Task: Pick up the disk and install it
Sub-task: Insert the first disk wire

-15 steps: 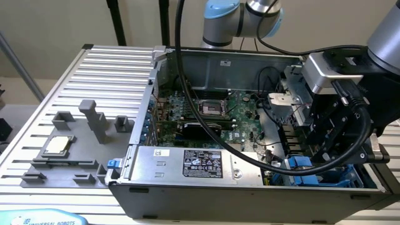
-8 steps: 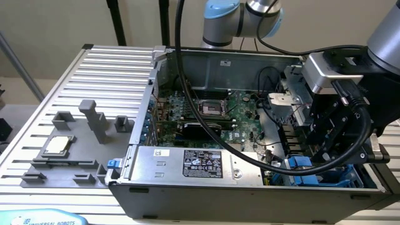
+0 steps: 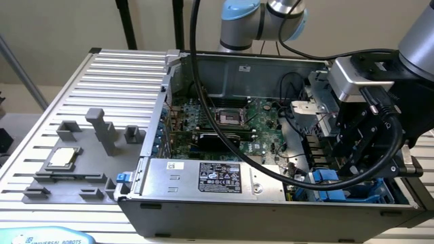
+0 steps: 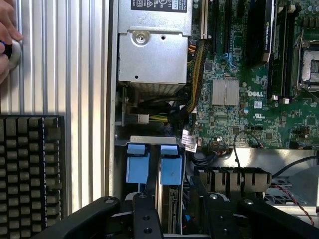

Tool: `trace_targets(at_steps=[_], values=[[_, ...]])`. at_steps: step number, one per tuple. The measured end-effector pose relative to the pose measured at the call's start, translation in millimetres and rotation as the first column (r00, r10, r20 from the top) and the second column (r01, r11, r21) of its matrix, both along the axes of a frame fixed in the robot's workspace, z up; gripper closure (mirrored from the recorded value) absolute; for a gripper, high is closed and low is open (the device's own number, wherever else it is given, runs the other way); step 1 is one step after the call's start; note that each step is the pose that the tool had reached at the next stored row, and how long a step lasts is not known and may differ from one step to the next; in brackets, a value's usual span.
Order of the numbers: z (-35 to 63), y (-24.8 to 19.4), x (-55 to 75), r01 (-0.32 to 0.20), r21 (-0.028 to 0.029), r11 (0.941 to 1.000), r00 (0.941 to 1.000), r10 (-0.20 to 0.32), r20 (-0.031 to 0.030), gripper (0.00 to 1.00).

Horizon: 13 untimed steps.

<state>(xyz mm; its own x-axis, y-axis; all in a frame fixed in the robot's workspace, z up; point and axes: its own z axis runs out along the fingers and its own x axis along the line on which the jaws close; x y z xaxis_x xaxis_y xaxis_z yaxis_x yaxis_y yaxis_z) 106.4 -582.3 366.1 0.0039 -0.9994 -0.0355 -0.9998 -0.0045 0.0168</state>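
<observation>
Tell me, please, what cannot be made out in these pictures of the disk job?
- Disk: wrist view; just a blue carrier end shows. Its body and label are sunk in the bay, behind the hand.
- Bay, exterior view: the arm covers most of it.
- Power supply label: wrist view; cut off by the picture's edge.
- Chip: exterior view; markings too small to read.

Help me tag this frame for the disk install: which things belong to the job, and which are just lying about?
Job:
- gripper, over the drive bay
- disk in its blue carrier, at the bay
- case

Lying about:
- chip on the grey fixture
- power supply
- motherboard
- hand
</observation>
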Motion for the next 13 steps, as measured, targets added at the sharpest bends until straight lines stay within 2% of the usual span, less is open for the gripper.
trace_targets(at_steps=[2,3,6,7,9,10,11,12,13], values=[[0.3,0.0,0.3,0.0,0.0011,1.0,1.0,0.0,0.0,0.6],[0.7,0.0,0.9,0.0,0.0041,1.0,1.0,0.0,0.0,0.6],[5.0,0.0,4.3,0.0,0.0181,0.9998,1.0,0.0,0.0,0.6],[7.0,0.0,5.7,0.0,0.0212,0.9998,1.0,0.0,0.0,0.62],[10.6,0.0,8.6,0.0,0.0244,0.9997,1.0,0.0,0.0,0.75],[12.4,0.1,10.2,0.0,0.0255,0.9997,1.0,0.0,0.0,0.75],[14.0,0.2,12.2,0.0,0.0267,0.9996,1.0,0.0,0.0,0.81],[15.1,0.3,14.5,0.0,0.0275,0.9996,1.0,0.0,0.0,0.81],[15.6,0.4,17.5,0.0,0.0287,0.9996,1.0,0.0,0.0,0.86]])
